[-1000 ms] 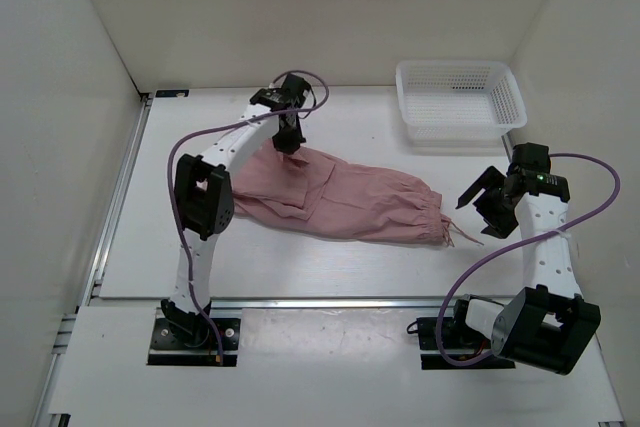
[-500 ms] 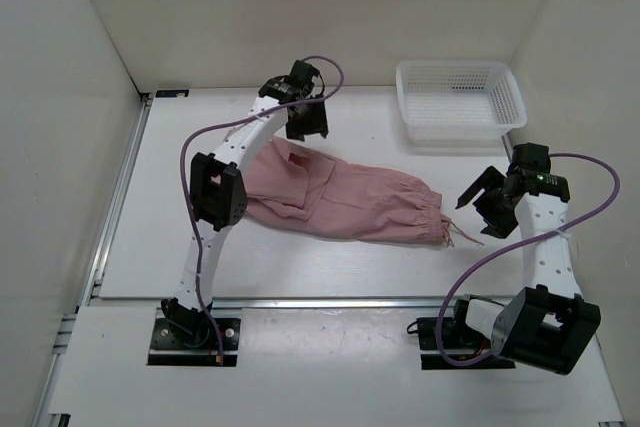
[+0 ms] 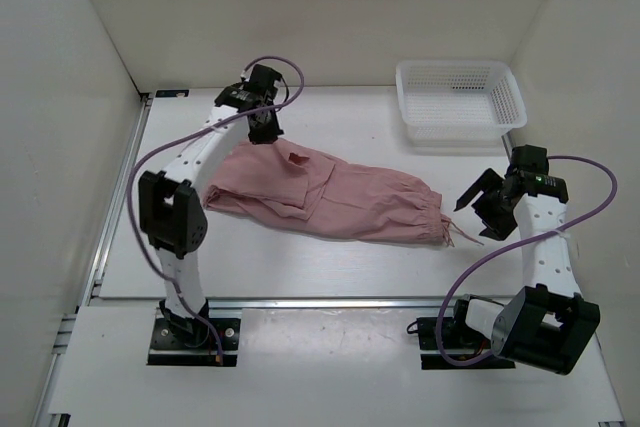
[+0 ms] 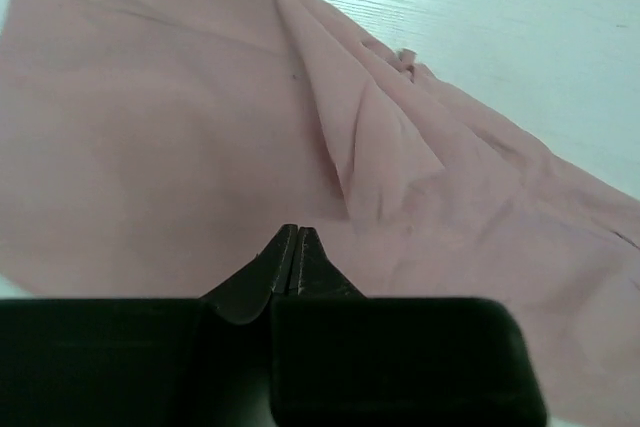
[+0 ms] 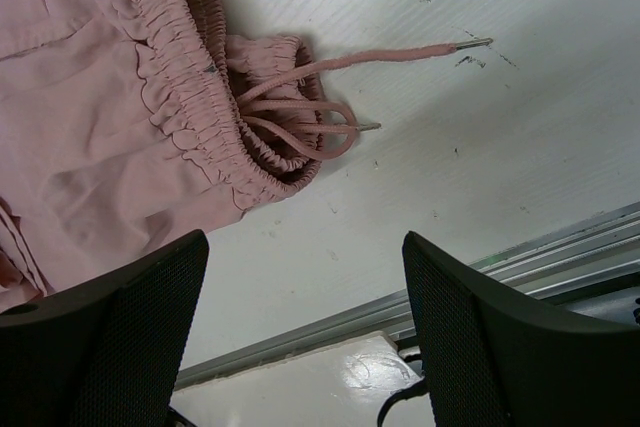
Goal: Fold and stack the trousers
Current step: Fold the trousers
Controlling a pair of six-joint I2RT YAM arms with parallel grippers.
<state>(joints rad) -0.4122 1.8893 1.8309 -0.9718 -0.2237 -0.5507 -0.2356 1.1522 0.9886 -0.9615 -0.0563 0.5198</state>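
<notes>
The dusty-pink trousers (image 3: 330,197) lie flat across the middle of the table, their gathered elastic end (image 5: 200,97) and loose drawstrings (image 5: 320,112) pointing right. My left gripper (image 3: 265,129) hovers at the trousers' far left corner. In the left wrist view its fingers (image 4: 296,247) are pressed together over the wrinkled pink fabric (image 4: 200,127), with no cloth visible between them. My right gripper (image 3: 482,202) stands open just right of the drawstring end, above bare table, holding nothing; in the right wrist view its fingers (image 5: 130,317) frame the table's front edge.
A white plastic mesh basket (image 3: 460,125) stands at the back right of the table. A metal rail (image 3: 330,302) runs along the near edge. White walls close in the left, back and right sides.
My left gripper opened, swung right, then came back left along the trousers' far edge and shut. The trousers have not visibly moved. The right arm has not moved.
</notes>
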